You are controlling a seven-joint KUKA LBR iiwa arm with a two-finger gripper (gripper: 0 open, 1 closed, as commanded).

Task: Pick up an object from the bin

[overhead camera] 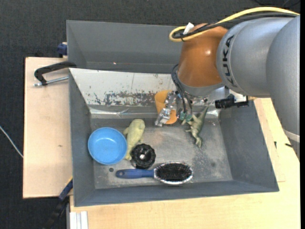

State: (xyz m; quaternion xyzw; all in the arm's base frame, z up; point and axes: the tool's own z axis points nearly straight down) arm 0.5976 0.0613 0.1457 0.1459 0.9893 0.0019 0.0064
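the gripper (172, 112) hangs near the bin's (248, 147) far wall, between an orange thing (161, 99) and a green dinosaur (195, 128); whether it is open or closed, i cannot tell.

This is looking like a robot lab: a big robot arm (259, 46) is hanging over a metal bin (119, 44).

bin (248, 147) is showing plain grey, back wall wearing dark speckled scuffs | bowl (107, 146) is showing bright blue | soft toy (135, 131) is showing pale yellow-green | round knob (143, 155) is showing black | brush (159, 173) is pairing blue handle with black bristles | dinosaur toy (194, 125) is showing green | arm cover (200, 56) is showing orange
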